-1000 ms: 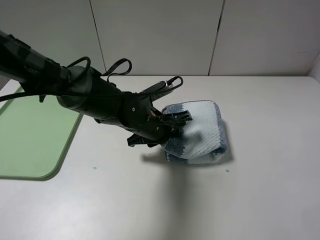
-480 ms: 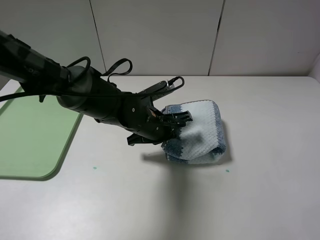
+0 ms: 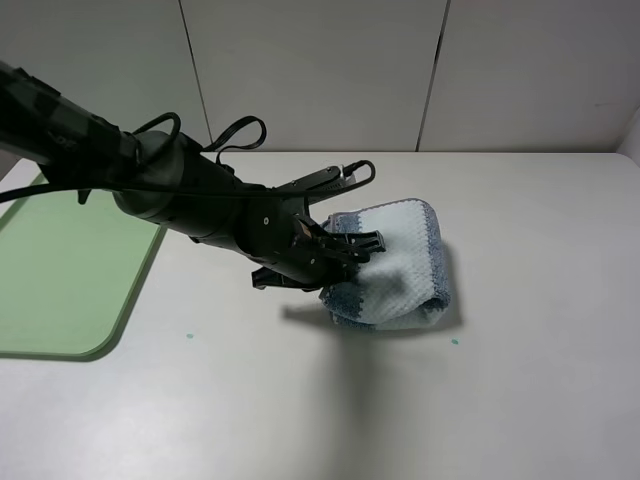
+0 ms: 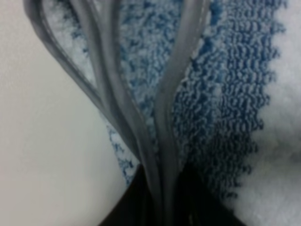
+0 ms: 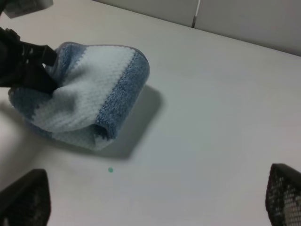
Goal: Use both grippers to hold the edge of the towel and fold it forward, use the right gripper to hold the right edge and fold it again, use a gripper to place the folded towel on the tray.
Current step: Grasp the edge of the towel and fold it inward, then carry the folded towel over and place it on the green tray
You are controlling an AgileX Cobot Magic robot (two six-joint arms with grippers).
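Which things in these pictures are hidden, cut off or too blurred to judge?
- Left gripper: high view, its body hides the fingertips; the wrist view is blurred.
- Towel: high view, the left side sits behind the gripper; the small tag does not show.
- Tray: high view, cut by the left edge.
- Right gripper: wrist view, only two finger ends show.

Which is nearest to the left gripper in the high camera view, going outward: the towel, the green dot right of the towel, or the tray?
1. The towel: pinched in the left gripper, its jaws shut on the towel's left side.
2. The green dot: on the table past the towel, right of the gripper.
3. The tray: far left, by the table edge.
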